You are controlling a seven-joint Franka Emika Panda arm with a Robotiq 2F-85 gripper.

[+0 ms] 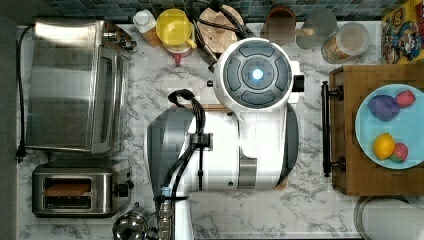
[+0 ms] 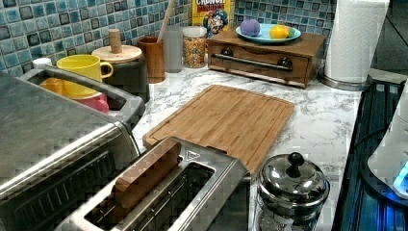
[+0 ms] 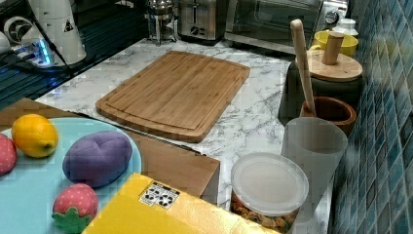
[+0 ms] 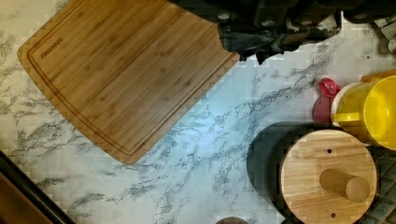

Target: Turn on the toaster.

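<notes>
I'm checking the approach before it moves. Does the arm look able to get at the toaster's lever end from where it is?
Probably yes. The toaster has its black knob and lever end facing open marble counter. The glass press pot stands close beside that end, so the approach is tight there.

- I see open marble counter (image 1: 150, 95) and a bare cutting board (image 2: 226, 120) between me and the toaster (image 1: 75, 192).
- The press pot (image 2: 291, 185) crowds its knob end; the toaster oven (image 1: 75, 85) stands just beside it.
</notes>
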